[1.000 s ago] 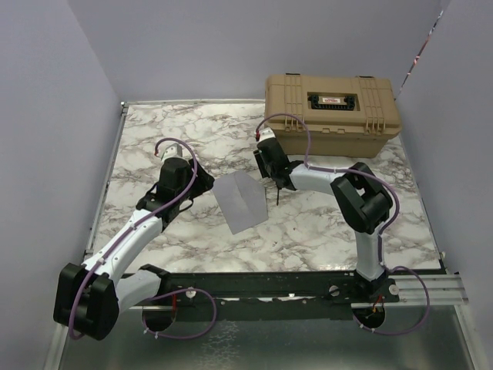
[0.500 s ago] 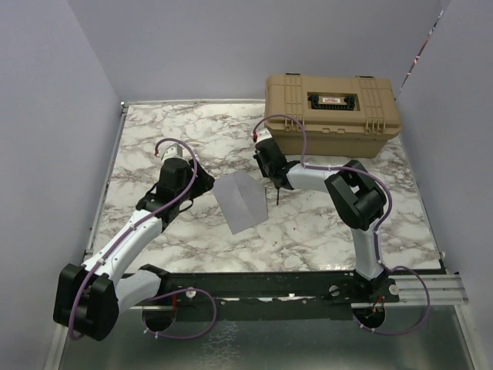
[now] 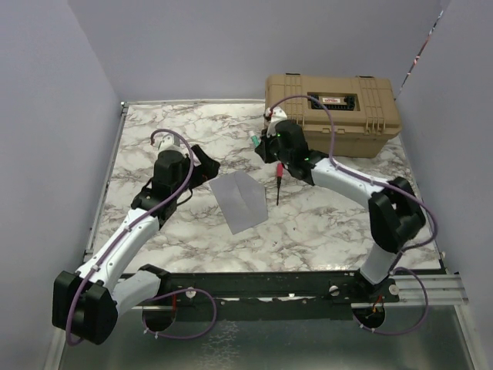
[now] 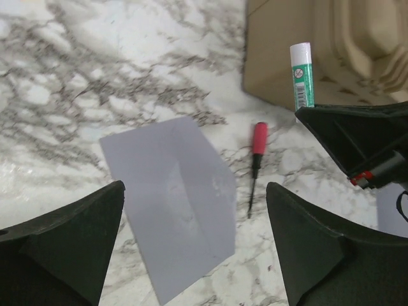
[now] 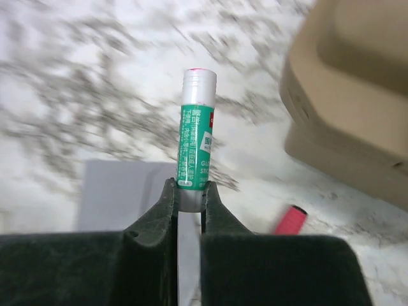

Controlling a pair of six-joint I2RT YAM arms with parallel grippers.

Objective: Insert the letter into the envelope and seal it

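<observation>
Flat grey paper envelope [image 3: 240, 199] lies mid-tabletop, apart from every edge; no tan letter shows, so likely already inside; right hand [image 5: 189, 191] clamps a green-and-white glue stick [image 5: 196, 137]; left hand [image 4: 194, 191] gapes open; sealing not yet done.

Envelope [image 3: 240, 200]: plain grey paper, five-sided with flap open, lying flat near centre of marble table [image 3: 331, 231], turned askew to table edges; faint crease visible across face.
</observation>
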